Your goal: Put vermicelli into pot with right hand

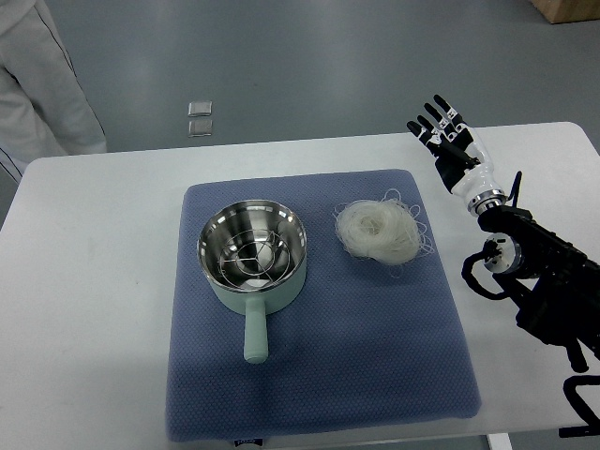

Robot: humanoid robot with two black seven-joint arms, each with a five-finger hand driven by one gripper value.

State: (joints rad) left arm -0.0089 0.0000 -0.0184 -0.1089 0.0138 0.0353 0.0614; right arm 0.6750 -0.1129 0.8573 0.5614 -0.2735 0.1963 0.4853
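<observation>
A pale green pot with a shiny steel inside and a wire rack in it sits on the left half of a blue mat, its handle pointing toward me. A white nest of vermicelli lies on the mat to the pot's right. My right hand hovers over the table beyond the mat's far right corner, fingers spread and empty, well apart from the vermicelli. The left arm does not show.
The mat lies on a white table. A person in light clothing stands at the far left corner. My black right forearm crosses the table's right edge.
</observation>
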